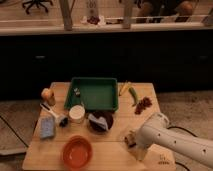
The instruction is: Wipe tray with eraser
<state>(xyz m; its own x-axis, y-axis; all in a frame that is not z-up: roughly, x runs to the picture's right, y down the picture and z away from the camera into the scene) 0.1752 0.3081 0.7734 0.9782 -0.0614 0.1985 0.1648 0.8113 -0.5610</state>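
The eraser (47,127), a pale blue block, lies flat on the bench (110,150), well left of the tray (95,95) and nearer the front edge, apart from the tray. A round yellowish fruit (47,95) sits just left of the tray's left wall. A brush (54,114) lies between fruit and eraser, left of and below the tray. A white cup (76,113) stands just in front of the tray's front left corner, and an orange bowl (77,151) sits further forward of it. The green tray is at the back middle of the bench; a small dark item (77,92) lies inside near its left wall. A dark bowl (100,121) sits just before the tray's front rim. Off the tray's right wall lie a yellow stick (123,88), a green pepper (133,95) and a red cluster (144,104). The hand (131,140) is low over the bench, in front and to the right of the tray, well apart from the eraser; I cannot tell whether it is open or holding anything. The white arm (172,142) runs off to the right.
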